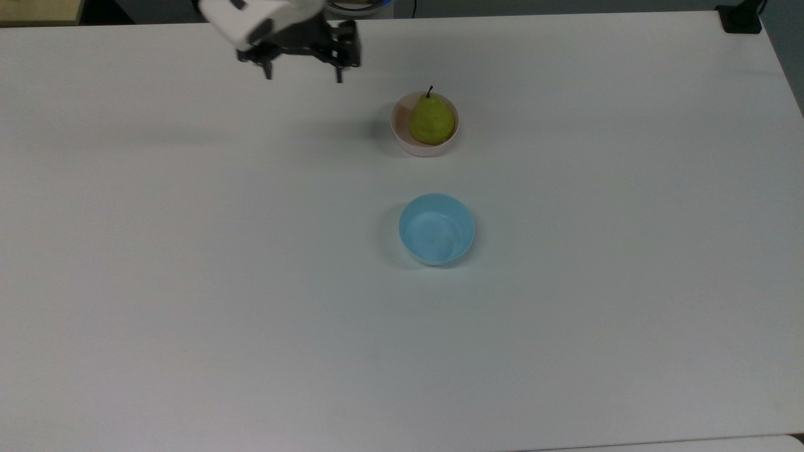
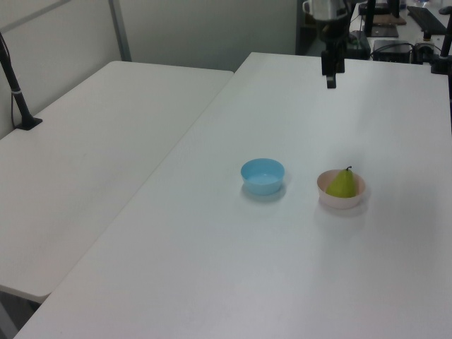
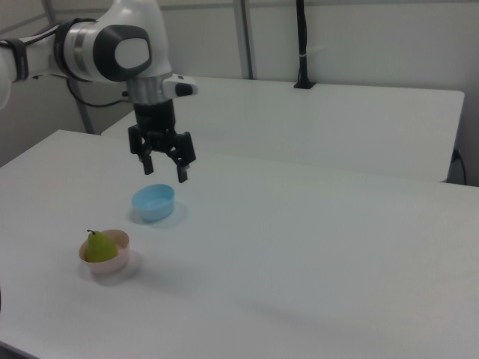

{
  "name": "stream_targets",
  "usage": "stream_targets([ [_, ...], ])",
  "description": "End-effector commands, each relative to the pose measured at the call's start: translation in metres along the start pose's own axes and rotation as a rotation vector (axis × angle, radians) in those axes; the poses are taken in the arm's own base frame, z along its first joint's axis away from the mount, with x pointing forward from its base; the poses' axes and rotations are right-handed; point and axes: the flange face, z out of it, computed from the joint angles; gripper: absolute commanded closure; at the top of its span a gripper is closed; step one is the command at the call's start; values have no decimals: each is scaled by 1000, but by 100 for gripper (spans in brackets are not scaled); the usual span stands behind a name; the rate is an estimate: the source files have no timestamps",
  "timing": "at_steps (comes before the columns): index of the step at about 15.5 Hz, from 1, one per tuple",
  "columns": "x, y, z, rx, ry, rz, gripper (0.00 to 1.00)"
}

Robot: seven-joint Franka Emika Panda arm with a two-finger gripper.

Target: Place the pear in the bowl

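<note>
My gripper (image 3: 165,164) hangs high above the table (image 1: 188,282), fingers spread wide with nothing between them, and in the top view it sits well off to the top view's left of the fruit. In the left view it (image 2: 330,70) hovers far back over the tabletop, well apart from both bowls.

Risk from here? I judge it small but real. If I swing back low across the table, a finger could clip the pink bowl (image 1: 424,149) and tip it, since it looks like light plastic on a smooth surface. The pear (image 1: 431,119) stands upright on its rounded base, stem up, so a knock to the rim could roll it over or out. The light blue bowl (image 1: 437,228) lies nearer the front in the top view, apart from the pink one, and a low sweep could nudge it too.

The pear itself: small, yellow-green, faintly speckled, broad at the bottom, narrowing to a short dark stem. It sits inside the pink bowl (image 3: 105,263), filling much of it and rising above the rim, seen plainly in the right view (image 3: 96,247) and the left view (image 2: 342,184). Placement looks done to me.
</note>
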Motion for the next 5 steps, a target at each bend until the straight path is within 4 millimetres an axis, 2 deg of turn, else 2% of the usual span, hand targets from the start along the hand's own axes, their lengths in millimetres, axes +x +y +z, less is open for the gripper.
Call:
stream_targets([
  [1,-7,20,-14,2,15,36,0],
  [3,-10,32,-19,6,25,58,0],
  [5,-11,33,-20,6,28,56,0],
])
